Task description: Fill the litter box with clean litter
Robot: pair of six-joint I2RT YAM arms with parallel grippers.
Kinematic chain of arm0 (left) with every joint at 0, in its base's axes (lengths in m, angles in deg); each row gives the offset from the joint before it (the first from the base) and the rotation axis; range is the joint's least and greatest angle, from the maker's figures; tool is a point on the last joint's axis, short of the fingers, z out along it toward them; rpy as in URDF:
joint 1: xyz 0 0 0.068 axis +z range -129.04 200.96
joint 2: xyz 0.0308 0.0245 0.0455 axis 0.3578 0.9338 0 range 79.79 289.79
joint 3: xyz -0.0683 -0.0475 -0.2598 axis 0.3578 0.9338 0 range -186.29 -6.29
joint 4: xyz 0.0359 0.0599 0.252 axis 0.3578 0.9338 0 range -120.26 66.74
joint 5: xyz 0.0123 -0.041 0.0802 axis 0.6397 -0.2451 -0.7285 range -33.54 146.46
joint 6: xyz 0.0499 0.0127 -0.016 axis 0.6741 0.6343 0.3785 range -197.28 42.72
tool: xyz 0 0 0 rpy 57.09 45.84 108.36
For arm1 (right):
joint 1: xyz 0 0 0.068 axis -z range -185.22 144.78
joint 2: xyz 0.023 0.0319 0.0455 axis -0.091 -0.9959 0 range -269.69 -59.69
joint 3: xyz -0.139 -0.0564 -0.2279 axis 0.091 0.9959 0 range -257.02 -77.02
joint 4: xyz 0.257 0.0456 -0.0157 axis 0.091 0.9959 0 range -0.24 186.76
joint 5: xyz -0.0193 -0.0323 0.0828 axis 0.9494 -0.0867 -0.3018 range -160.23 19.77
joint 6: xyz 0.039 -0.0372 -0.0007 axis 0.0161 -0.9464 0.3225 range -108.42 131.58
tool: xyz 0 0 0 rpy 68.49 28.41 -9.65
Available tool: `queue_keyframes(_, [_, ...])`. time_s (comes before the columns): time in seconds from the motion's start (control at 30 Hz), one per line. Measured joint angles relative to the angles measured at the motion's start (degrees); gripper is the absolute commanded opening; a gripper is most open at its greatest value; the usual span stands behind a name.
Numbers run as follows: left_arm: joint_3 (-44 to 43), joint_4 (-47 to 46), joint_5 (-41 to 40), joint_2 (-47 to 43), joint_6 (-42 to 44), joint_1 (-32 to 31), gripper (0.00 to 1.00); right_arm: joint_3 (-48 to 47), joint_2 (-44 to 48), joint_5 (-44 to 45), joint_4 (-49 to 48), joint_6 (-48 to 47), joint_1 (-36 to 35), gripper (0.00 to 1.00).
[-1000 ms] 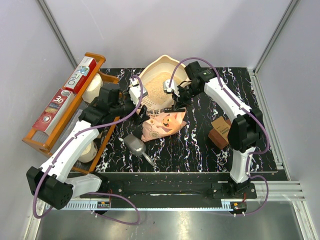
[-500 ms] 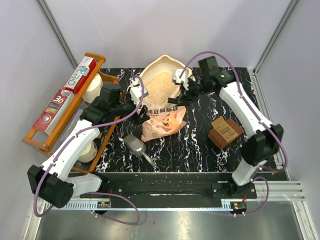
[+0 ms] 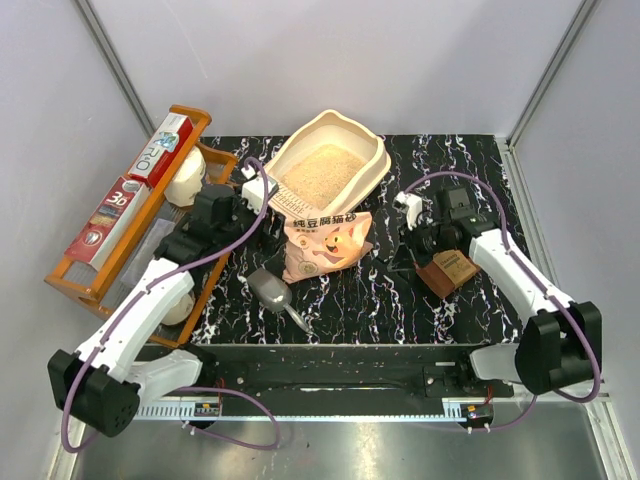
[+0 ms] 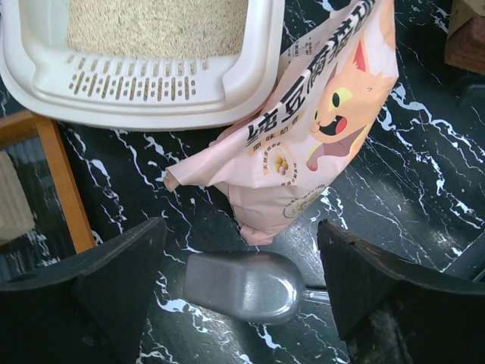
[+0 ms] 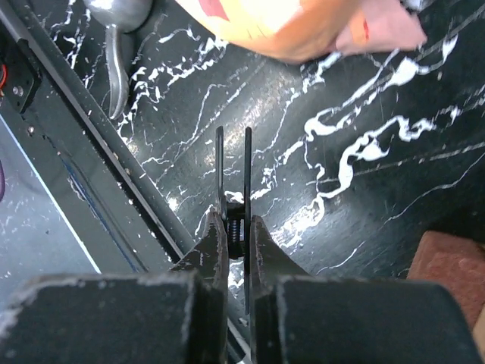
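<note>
1. Black, white-veined marble-pattern tabletop [image 3: 380,290], enclosed by pale panels; every item below rests on it or hangs over it.
2. Left pincer [image 4: 241,229]: jaws spread wide with nothing between them. It hangs over the near-left part of the tabletop, above items 4 and 5, and touches neither.
3. Right pincer [image 5: 233,152]: thin fingers drawn together, gripping a thin black two-pronged tool. It hangs low over bare tabletop on the right side, apart from the task items.
4. Grey rounded scoop with a slim handle [image 4: 242,287]: lies on the tabletop beneath the left pincer, just beside the bag's lower corner.
5. Pink crinkled bag printed with an orange cartoon cat [image 4: 318,129]: lies flat and slack, its upper end against the litter box's near wall.
6. Cream-beige plastic litter box with a high curved rim [image 3: 372,172]: sits upright at far centre.
7. Pale beige, sandy clean litter [image 3: 318,170]: lies inside the litter box, covering the visible floor from wall to wall. None is seen spilled on the tabletop.
8. Periphery: a brown carton [image 3: 447,268] sits near the right pincer, and an orange wooden rack [image 3: 72,278] stands along the left edge.
9. Progress, as judged: filling looks essentially done, since the tray is loaded and the left pincer is empty. The depth of the litter cannot be told, so a top-up or levelling with the scoop may remain.
</note>
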State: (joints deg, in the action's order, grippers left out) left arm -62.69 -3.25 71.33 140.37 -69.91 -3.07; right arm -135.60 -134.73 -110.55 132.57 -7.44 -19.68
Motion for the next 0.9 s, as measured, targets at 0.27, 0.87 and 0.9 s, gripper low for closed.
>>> queue_keyframes(0.27, [-0.79,0.79,-1.64,3.52,-5.22,0.0,0.84,1.68,-7.08,6.97,-3.74,8.72,4.04,0.0])
queue_keyframes(0.87, [-1.62,0.22,-2.25,4.98,-6.21,0.0,0.82,3.13,-4.35,22.58,-9.66,-3.87,10.47,0.21])
queue_keyframes(0.9, [-1.62,0.2,-2.21,5.16,-6.54,0.0,0.83,3.13,-4.42,20.44,-9.27,-4.31,10.47,0.21])
